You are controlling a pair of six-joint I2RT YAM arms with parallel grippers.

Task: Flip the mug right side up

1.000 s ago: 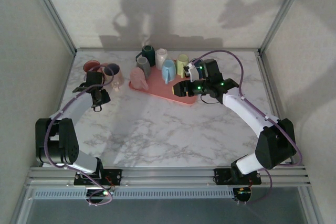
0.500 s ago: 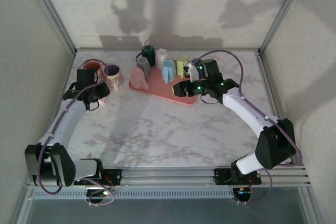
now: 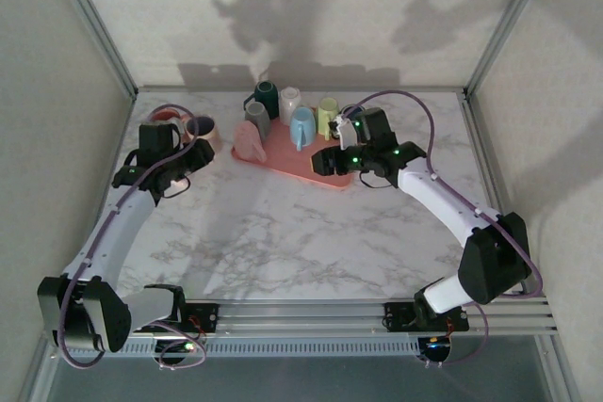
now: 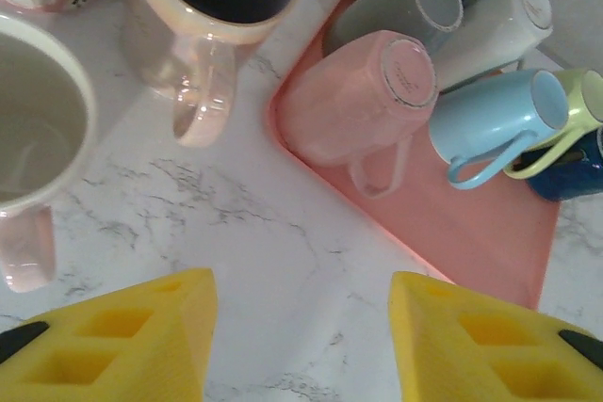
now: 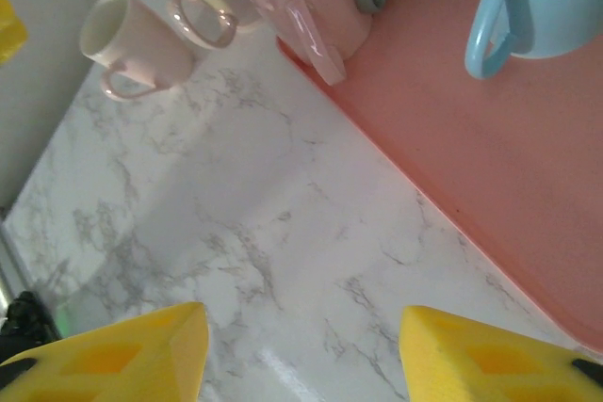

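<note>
**Both pincers released; pink mug base-up on the tray**

Your left pincer (image 4: 297,327) is released. Its yellow fingers (image 4: 132,336) stand well apart, with nothing between them and nothing touched. It hangs over the bare marble worktop (image 4: 283,223), near a corner of the pink tray (image 4: 471,233).

The pink mug (image 4: 358,105) sits on that tray corner, base facing the camera and handle pointing towards the pincer. You cannot tell whether it is fully inverted or tilted.

Behind it on the tray, a grey mug (image 4: 405,7) and a light blue mug (image 4: 480,120) stand base-up. Off the tray, a pearly mug (image 4: 212,7) and a pale mug (image 4: 28,129) stand mouth-up on the worktop.

Your right pincer (image 5: 301,345) is likewise released and empty, over the worktop just beside the tray's edge.
</note>
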